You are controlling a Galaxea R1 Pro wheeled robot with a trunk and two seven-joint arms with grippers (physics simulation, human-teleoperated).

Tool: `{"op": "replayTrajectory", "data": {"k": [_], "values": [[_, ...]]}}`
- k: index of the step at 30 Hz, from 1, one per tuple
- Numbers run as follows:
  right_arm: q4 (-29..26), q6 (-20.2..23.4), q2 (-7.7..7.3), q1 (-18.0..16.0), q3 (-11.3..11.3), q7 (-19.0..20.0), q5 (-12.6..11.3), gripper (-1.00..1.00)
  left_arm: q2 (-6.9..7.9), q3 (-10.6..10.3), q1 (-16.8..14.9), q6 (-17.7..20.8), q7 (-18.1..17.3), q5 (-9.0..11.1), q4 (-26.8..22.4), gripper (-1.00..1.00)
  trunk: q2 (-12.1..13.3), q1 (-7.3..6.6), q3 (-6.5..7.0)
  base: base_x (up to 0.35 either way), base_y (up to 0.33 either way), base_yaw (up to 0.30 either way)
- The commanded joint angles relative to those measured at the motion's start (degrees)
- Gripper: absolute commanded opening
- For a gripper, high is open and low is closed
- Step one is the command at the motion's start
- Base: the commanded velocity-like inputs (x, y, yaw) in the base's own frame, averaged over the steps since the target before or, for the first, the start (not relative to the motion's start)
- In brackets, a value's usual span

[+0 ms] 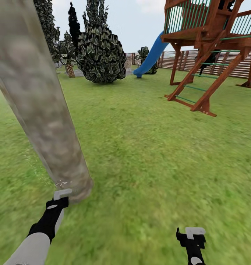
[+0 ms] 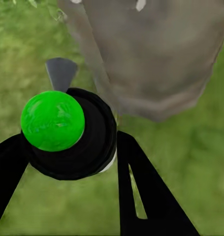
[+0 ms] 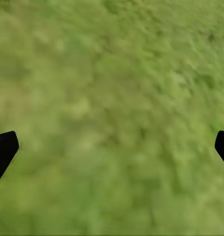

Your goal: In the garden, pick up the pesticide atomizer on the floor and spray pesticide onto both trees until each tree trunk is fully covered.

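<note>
Close against the tree trunk point(image 1: 41, 110) stood the robot's left arm, its left gripper point(image 1: 58, 200) raised at the foot of that mottled grey-beige column, where the trunk met the grass point(image 1: 147, 154). A pale grey part showed at the gripper's tip, just beside the base of the trunk; whether it touched the bark could not be told. In the left wrist view the fingers point(image 2: 146, 191) were closed around the pesticide atomizer point(image 2: 72, 135), seen end-on as a dark round body with a bright green cap and a small grey nozzle pointing toward the trunk point(image 2: 151, 54). A few pale specks lay on the bark and grass near the trunk's base.

Well away from the trunk, on the far side of the robot, the right gripper point(image 1: 191, 237) hung low over bare lawn. Its two dark fingertips point(image 3: 3, 150) sat wide apart at the edges of the right wrist view, with only blurred grass point(image 3: 112, 118) between them and nothing held.

Beyond the trunk, a jagged dark green bush point(image 1: 100, 55) and taller dark trees stood near a short palm point(image 1: 69, 55). Farther from the trunk rose a wooden play tower point(image 1: 214, 48) with green railings and a blue slide point(image 1: 152, 55), backed by a brown slatted fence point(image 1: 221, 64).
</note>
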Motion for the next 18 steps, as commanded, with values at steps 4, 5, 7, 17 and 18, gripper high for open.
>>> {"op": "replayTrajectory", "data": {"k": [4,5,7,17,18], "values": [[0.00,0.00,-0.01,0.00,0.01,0.00,-0.03,1.00,-0.54,-4.15,-2.16,7.52,-1.63,0.01,-7.77,-1.00,0.00,0.00,0.00,0.000,0.000,0.276],[0.01,0.00,0.00,-0.02,0.01,0.00,-0.05,1.00,-0.55,-5.84,-2.52,8.48,-2.36,0.07,-9.14,-1.00,0.00,0.00,0.00,0.000,0.000,0.276],[0.00,0.00,-0.02,-0.01,0.01,0.00,-0.05,1.00,-0.08,-7.50,-3.34,11.98,-3.24,0.25,-12.61,-1.00,0.00,0.00,0.00,0.000,0.000,0.270],[0.00,0.00,-0.08,0.00,0.01,0.00,-0.05,1.00,2.71,-8.01,-4.79,16.15,-12.59,-0.26,-15.33,-1.00,0.00,0.00,0.00,0.000,0.000,0.033],[0.00,0.00,-0.08,0.00,0.01,0.00,-0.06,1.00,3.16,-8.06,-4.61,16.13,-12.65,-0.31,-15.33,-1.00,0.00,0.00,0.00,0.000,0.000,0.000]]}}
